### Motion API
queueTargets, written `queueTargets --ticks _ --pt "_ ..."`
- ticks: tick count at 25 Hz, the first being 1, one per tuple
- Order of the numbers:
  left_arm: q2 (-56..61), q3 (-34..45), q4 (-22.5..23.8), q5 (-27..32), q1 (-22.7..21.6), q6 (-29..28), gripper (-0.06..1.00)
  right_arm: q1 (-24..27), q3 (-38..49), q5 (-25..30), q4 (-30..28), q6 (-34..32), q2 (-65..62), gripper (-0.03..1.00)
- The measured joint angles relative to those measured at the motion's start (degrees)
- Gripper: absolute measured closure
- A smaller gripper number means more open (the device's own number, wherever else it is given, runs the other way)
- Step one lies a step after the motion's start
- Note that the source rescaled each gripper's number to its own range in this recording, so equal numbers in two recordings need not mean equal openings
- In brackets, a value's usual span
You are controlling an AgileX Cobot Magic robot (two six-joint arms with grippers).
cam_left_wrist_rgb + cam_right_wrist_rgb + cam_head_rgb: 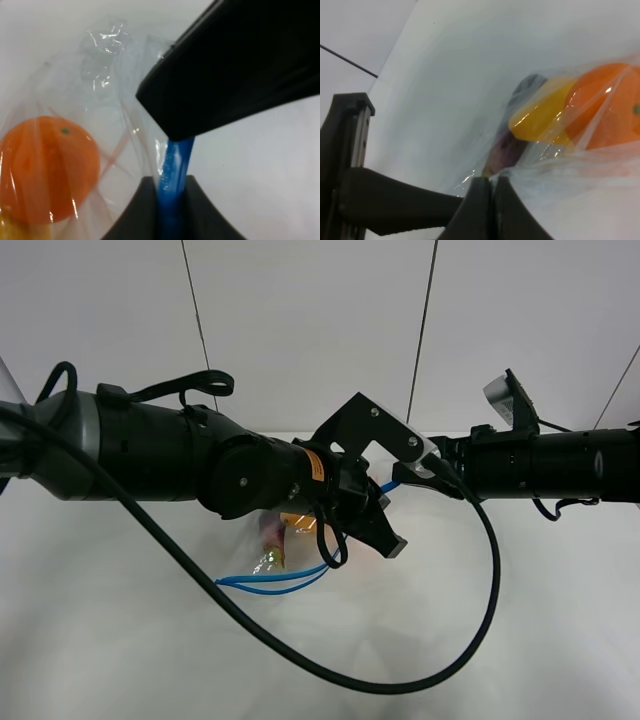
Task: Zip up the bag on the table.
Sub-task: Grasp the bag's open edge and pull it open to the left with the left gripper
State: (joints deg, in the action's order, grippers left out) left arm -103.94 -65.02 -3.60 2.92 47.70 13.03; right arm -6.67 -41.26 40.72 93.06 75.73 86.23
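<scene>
- Left gripper [172, 207]: fingers pressed together on the blue zipper strip [175, 165] along the bag's edge. The strip passes straight between the pads. You likely want this pinch to squeeze the two tracks shut, ready to run along the edge.
- Right gripper [492, 200]: fingers pressed together with no gap, and the bag's clear film gathers right at their tips. In the left wrist view its dark finger covers the strip just past your left pinch. It reads as an anchor that holds one end of the bag taut so the strip cannot bunch.
- The bag [560, 170]: clear and crinkly, it hangs down from both grippers.
- Inside the bag, the orange [47, 167] sits well back from the zipped edge. The yellow pear [540, 117] lies against the orange, and the purple eggplant [507, 147] is beside the pear, partly hidden.
- From the high camera, the strip on the far side of the bag from the grippers splits into two blue lines. I judge that stretch unsealed, so most of the zip is not yet done.
- The table [560, 640]: plain white, bare around the bag except for a black cable [300, 660] looping in front of it.
- Behind the bag is a pale panelled wall [300, 320] with thin dark seams.
</scene>
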Motion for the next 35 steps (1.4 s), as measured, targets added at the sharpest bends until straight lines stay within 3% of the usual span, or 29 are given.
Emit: queueTargets --ticks 28,35 --pt "0.0 -0.4 1.2 2.0 -0.3 3.2 0.94 0.1 0.0 -0.6 -1.3 -0.1 0.0 0.97" --pt "0.0 -0.9 1.1 0.4 -1.6 3.2 0.94 5.5 0.0 4.7 -1.0 -0.2 0.0 0.97"
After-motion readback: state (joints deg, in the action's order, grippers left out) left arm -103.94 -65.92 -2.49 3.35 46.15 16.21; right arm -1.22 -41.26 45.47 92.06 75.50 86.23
